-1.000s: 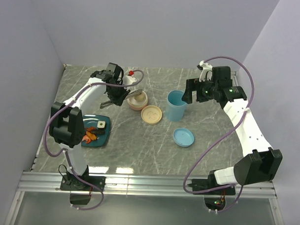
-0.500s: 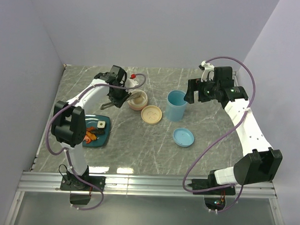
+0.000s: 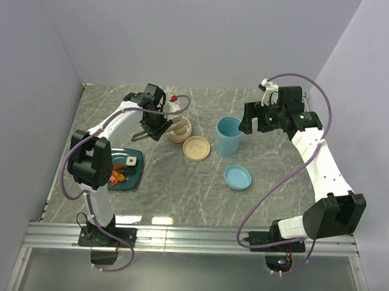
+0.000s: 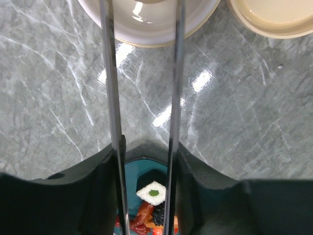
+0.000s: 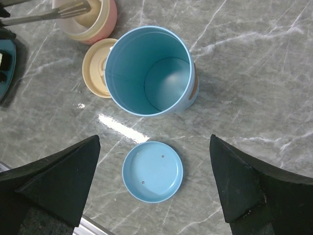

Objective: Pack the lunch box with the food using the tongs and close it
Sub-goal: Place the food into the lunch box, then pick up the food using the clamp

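Left jaws have slackened on the tongs, spreading them over the pink bowl, probably dropping food; right jaws gape.

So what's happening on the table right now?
The left gripper holds the tongs, their tips spread over the pink bowl. Food sits on the teal plate. The right gripper hangs open above the empty blue cup. The blue lid and beige lid lie on the table, nothing closed yet.
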Robot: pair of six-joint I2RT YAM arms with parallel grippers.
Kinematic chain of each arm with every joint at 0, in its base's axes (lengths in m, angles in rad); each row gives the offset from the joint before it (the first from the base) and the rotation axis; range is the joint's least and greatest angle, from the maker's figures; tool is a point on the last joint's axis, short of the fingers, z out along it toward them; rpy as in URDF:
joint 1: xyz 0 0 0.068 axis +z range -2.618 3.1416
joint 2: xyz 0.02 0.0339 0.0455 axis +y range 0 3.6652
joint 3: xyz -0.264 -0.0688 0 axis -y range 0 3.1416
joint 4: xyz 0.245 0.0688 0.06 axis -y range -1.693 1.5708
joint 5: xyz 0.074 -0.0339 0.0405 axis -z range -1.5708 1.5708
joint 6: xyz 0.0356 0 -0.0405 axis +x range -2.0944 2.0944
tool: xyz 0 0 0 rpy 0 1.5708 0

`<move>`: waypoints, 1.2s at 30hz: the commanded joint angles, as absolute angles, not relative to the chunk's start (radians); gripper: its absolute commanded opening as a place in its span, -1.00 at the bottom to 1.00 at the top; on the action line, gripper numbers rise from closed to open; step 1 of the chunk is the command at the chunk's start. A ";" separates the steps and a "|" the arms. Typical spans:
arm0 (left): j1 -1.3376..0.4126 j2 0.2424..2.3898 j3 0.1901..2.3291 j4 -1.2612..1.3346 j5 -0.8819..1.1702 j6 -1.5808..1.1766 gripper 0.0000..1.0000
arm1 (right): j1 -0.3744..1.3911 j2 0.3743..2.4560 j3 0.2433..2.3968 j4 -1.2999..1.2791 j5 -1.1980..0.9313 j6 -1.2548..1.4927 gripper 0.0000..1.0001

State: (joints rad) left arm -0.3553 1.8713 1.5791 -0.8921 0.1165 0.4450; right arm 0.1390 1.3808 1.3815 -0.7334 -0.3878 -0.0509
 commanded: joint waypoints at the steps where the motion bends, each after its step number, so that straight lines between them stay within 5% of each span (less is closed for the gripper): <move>1: -0.360 1.821 1.646 -0.920 0.135 0.419 -0.05 | 0.130 1.356 1.387 -0.733 -0.406 -0.064 0.99; 6: -0.360 1.770 1.703 -0.960 0.167 0.396 0.28 | 0.129 1.358 1.397 -0.735 -0.429 -0.057 0.99; 15: -0.316 1.583 1.634 -1.083 0.244 0.439 0.28 | 0.130 1.374 1.440 -0.764 -0.477 -0.066 0.99; 36: 0.100 1.174 1.172 -1.312 0.339 0.727 0.27 | 0.132 1.355 1.399 -0.795 -0.580 -0.071 0.99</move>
State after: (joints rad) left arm 0.0811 1.2102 1.2274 -1.2953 0.3244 0.6716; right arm 0.1371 1.3949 1.4055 -0.7929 -0.5518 -0.0544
